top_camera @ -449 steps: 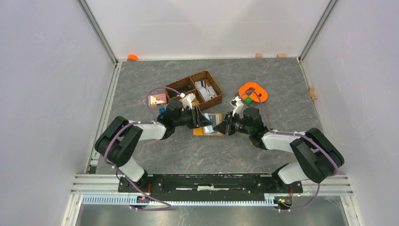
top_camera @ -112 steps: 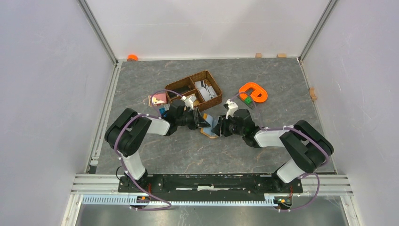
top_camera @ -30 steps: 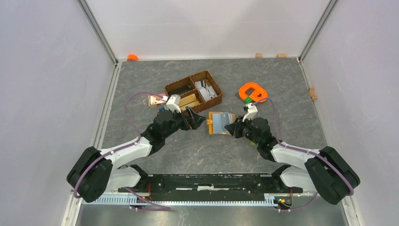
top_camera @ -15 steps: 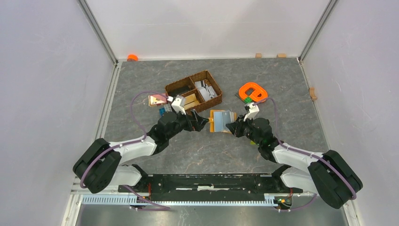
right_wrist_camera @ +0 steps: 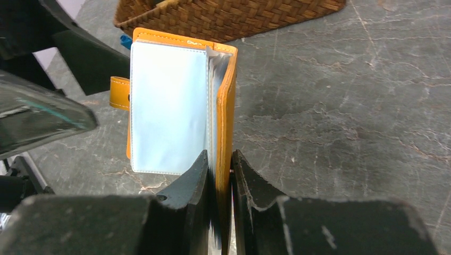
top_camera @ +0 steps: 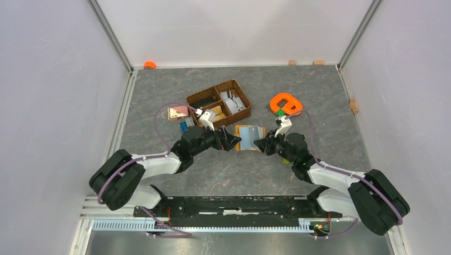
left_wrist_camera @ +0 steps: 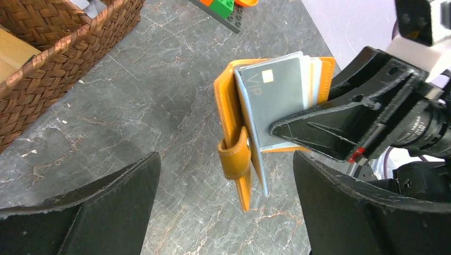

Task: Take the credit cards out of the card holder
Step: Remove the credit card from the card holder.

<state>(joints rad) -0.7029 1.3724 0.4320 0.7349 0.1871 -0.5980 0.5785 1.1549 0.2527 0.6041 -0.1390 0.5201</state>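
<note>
Mid-worktop, the right fingers (right_wrist_camera: 181,207) stand narrow, pinched on the near edge of the card holder's (right_wrist_camera: 167,106) orange cover with a few clear sleeves between them. The holder stands open, light blue panel up; whether it touches the worktop (right_wrist_camera: 345,106) I cannot tell. Just to its left the left fingers (left_wrist_camera: 95,212) gape wide, holding nothing, facing the closure tab (left_wrist_camera: 235,159) and a silver VIP card (left_wrist_camera: 271,90) still in its sleeve. Farther off sits the wicker basket (top_camera: 245,103), and to the right an orange ring (top_camera: 275,102).

Wicker basket (top_camera: 210,91), orange ring (top_camera: 276,101)
</note>
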